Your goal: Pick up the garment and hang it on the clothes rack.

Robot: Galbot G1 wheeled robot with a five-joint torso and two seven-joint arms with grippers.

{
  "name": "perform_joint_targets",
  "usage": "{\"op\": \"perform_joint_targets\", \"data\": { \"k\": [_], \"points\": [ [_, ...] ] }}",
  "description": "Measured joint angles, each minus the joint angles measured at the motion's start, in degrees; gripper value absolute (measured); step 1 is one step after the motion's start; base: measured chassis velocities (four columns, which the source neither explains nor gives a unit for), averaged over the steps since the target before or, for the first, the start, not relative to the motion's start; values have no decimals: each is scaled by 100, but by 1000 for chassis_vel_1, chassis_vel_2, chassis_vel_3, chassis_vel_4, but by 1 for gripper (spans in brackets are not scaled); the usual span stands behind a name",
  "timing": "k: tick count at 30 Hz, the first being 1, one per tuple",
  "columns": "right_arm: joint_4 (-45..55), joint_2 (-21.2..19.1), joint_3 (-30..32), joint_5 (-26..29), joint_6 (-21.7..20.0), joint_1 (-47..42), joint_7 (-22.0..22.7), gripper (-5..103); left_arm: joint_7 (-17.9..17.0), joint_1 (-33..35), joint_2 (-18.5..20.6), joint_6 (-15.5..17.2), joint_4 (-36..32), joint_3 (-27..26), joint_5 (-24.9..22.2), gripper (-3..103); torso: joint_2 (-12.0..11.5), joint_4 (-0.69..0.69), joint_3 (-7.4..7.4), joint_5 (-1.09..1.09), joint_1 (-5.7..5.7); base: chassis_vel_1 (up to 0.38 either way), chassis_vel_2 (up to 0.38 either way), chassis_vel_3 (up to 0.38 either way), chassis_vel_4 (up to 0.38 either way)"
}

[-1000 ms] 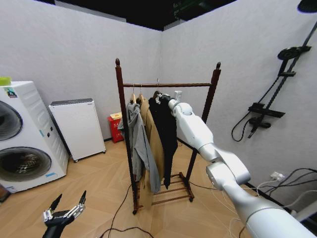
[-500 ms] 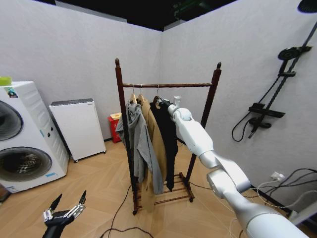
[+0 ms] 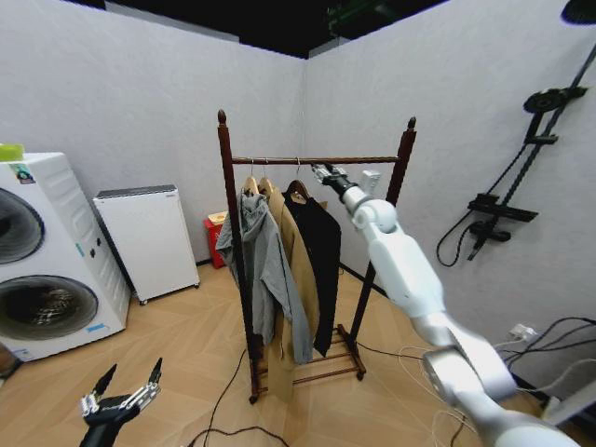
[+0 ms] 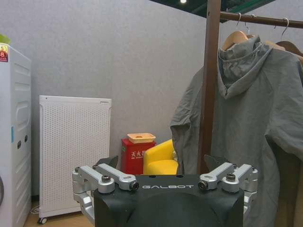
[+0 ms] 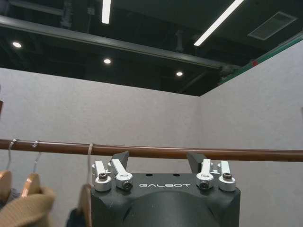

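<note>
The garment [image 3: 322, 256], long and black, hangs from its wooden hanger on the top rail of the clothes rack [image 3: 222, 242], rightmost of three. My right gripper [image 3: 322, 169] is open just under the rail, a little to the right of the garment's hanger hook and apart from it. In the right wrist view the right gripper [image 5: 157, 159] holds nothing, the rail [image 5: 255, 154] runs just behind its fingertips, and the hook [image 5: 90, 156] is off to one side. My left gripper [image 3: 134, 367] is parked low at the near left, open and with nothing in it.
A grey hooded sweatshirt [image 3: 265, 275] and a tan coat [image 3: 298, 279] hang left of the black garment. Washing machines [image 3: 42, 270] and a white appliance [image 3: 147, 240] stand at the left wall, a red box [image 3: 216, 238] behind the rack. Cables [image 3: 223, 410] trail on the floor; a black stand [image 3: 507, 200] is on the right.
My right gripper has let go of the black garment's hanger and moved up and right, to just under the rail. The garment now hangs freely on the rail. The left arm is still.
</note>
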Motion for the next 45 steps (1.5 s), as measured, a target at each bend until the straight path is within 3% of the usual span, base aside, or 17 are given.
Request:
{"op": "perform_joint_targets", "data": {
  "k": [1,2,4,5,9,10,12,14,16,17,20,21,23,25,28,34,45],
  "points": [
    [576,-290,270,118,-53,-464,133,75,-2,0,0,0,0,0,0,100,0,2,0,-2,0,0,0,0,0],
    [576,-290,270,118,-53,-464,133,75,-2,0,0,0,0,0,0,100,0,2,0,-2,0,0,0,0,0],
    [1619,-702,846,364,-91,-1588,397,86,-2,0,0,0,0,0,0,100,1,2,-1,-2,-1,0,0,0,0],
    [1619,-702,846,364,-91,-1588,397,86,-2,0,0,0,0,0,0,100,1,2,-1,-2,-1,0,0,0,0],
    [3039,-820,2247,357,-4,-3802,604,99,-4,0,0,0,0,0,0,100,1,4,-1,-7,-1,0,0,0,0],
    [3039,-820,2247,357,-4,-3802,604,99,-4,0,0,0,0,0,0,100,1,4,-1,-7,-1,0,0,0,0],
    [3831,-503,3189,-13,230,-5473,576,100,-4,0,0,0,0,0,0,100,1,2,-1,-3,-1,0,0,0,0],
    [4017,-365,3392,-138,334,-5923,552,100,-1,0,0,0,0,0,0,100,1,2,-1,-5,-2,0,0,0,0],
    [4427,221,3832,-785,884,-7214,480,100,-7,0,0,0,0,-1,0,100,1,2,-1,-4,-2,0,0,0,0],
    [4427,221,3832,-785,884,-7214,480,100,-7,0,0,0,0,-1,0,100,1,2,-1,-4,-2,0,0,0,0],
    [4637,1165,3996,-1589,1680,-8275,426,100,-6,0,0,0,0,0,0,100,1,3,-1,-5,-2,0,0,0,0],
    [4637,1165,3996,-1589,1680,-8275,426,100,-6,0,0,0,0,0,0,100,1,3,-1,-5,-2,0,0,0,0],
    [4779,1682,3950,-1888,2167,-9009,432,100,-5,0,0,0,0,-1,0,100,0,4,-1,-7,-1,0,0,0,0],
    [4803,1787,3910,-2003,2312,-9204,434,100,-5,0,0,0,0,0,0,100,0,3,0,-7,-1,0,0,0,0],
    [4873,2094,3658,-2518,2940,-9905,538,100,-4,0,0,0,0,0,0,100,0,4,0,-6,0,0,0,0,0],
    [4959,2245,3344,-3048,3418,-10337,776,100,-4,0,0,0,0,0,0,100,0,4,0,-6,0,0,0,0,0],
    [5029,2188,3286,-2943,3116,-10083,790,100,-4,0,0,-1,0,0,0,100,-1,4,1,-4,0,0,0,0,0]
  ]
}}
